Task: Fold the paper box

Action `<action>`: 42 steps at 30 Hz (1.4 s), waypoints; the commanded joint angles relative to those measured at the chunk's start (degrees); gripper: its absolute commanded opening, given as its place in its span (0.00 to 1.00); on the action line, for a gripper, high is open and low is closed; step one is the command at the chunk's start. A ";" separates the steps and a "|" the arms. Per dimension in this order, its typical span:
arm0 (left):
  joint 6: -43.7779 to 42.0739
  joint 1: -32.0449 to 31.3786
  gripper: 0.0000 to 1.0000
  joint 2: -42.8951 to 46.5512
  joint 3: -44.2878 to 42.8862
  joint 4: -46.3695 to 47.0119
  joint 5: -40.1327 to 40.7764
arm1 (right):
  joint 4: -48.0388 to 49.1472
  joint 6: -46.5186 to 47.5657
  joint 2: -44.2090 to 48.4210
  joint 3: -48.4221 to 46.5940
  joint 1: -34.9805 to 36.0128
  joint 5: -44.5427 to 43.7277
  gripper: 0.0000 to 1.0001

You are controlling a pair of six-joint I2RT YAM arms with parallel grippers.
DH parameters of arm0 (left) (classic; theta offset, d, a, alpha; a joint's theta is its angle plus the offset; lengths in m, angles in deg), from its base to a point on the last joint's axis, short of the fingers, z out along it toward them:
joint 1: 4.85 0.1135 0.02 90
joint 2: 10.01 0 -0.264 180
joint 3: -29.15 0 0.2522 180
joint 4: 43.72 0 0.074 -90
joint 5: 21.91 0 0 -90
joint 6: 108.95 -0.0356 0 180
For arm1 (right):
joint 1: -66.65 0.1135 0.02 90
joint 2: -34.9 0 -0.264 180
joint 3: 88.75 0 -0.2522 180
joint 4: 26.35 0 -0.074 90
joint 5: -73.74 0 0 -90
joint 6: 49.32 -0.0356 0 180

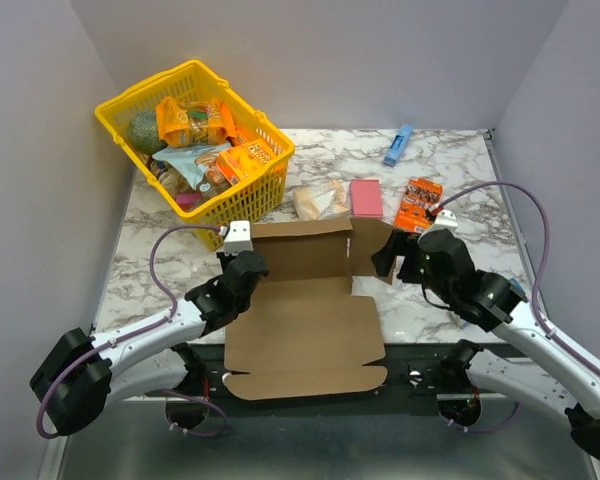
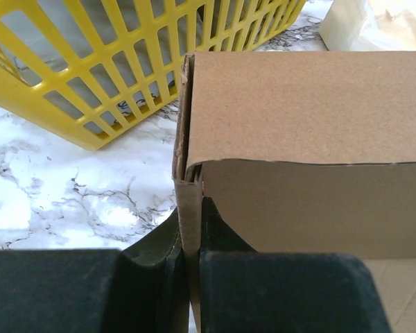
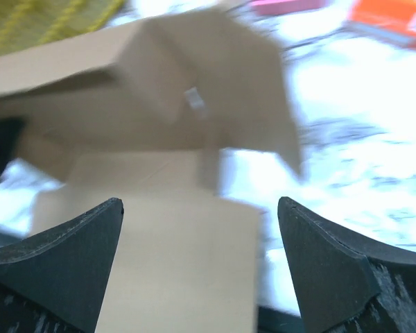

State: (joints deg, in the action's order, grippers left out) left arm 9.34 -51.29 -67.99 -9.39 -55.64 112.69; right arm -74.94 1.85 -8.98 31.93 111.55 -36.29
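Observation:
The paper box [image 1: 305, 325] is brown corrugated cardboard, lying open at the table's near middle, its back wall [image 1: 300, 250] raised and its lid flap over the front edge. My left gripper [image 1: 242, 268] is shut on the box's left side wall [image 2: 188, 208], pinching the cardboard edge between both fingers. My right gripper [image 1: 387, 258] is open and empty, just right of the box's raised right flap [image 1: 365, 240]. In the right wrist view, which is blurred, the box [image 3: 159, 139] lies ahead of the spread fingers [image 3: 69, 257].
A yellow basket [image 1: 225, 205] full of snack packs stands at the back left, close behind the box's left corner. A pink pad [image 1: 366, 197], a beige bag [image 1: 318, 200], an orange snack box [image 1: 418, 203] and a blue item [image 1: 398, 145] lie behind the box.

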 commanded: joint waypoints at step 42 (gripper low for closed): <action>3.96 -3.57 0.00 -4.69 -2.03 0.09 2.16 | 19.63 8.08 -20.10 4.09 5.28 9.67 0.01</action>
State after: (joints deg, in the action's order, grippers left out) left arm 11.05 -52.82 -71.46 -10.77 -55.07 116.03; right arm -54.57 15.77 -23.69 38.83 114.57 -25.17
